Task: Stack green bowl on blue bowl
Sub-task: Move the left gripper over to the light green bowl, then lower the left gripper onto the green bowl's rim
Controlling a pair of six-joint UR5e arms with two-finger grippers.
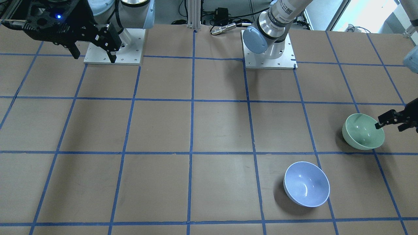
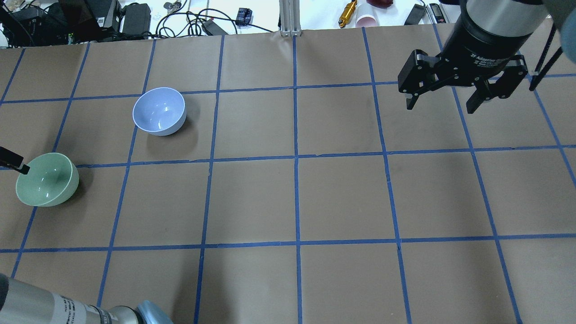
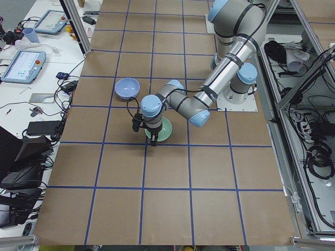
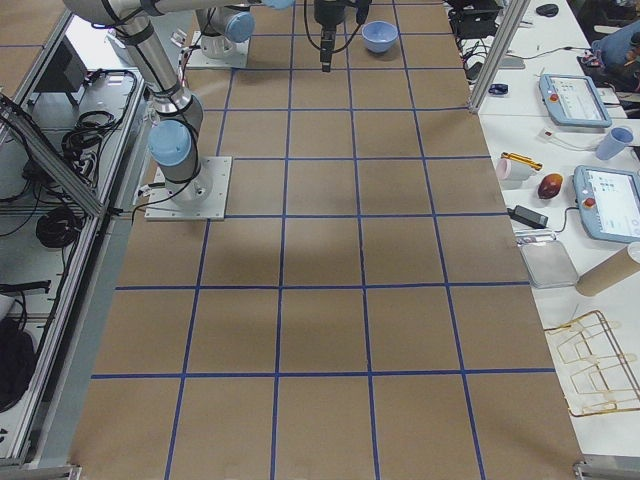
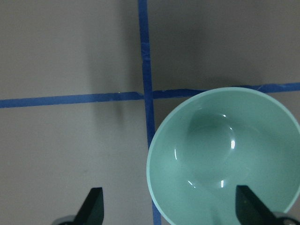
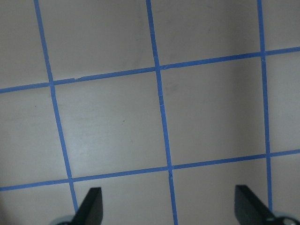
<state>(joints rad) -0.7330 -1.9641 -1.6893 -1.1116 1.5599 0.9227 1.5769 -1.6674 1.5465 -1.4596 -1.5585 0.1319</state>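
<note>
Pale mint, glossy, plain: green bowl (image 1: 362, 132). Pale periwinkle, glossy, lighter rim, no pattern: blue bowl (image 1: 306, 184). Matte brown with blue tape grid of squares: bench (image 1: 163, 130). Black: left end effector (image 1: 390, 127), right end effector (image 2: 441, 108). Pale blue: joint cap (image 1: 254, 39).

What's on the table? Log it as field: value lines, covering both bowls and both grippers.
green bowl: upright, empty, apart from the blue bowl
blue bowl: upright, empty, nothing stacked in it
left gripper: open, straddling the green bowl's rim, holding nothing
right gripper: open, far from both bowls
stack: not yet done
</note>
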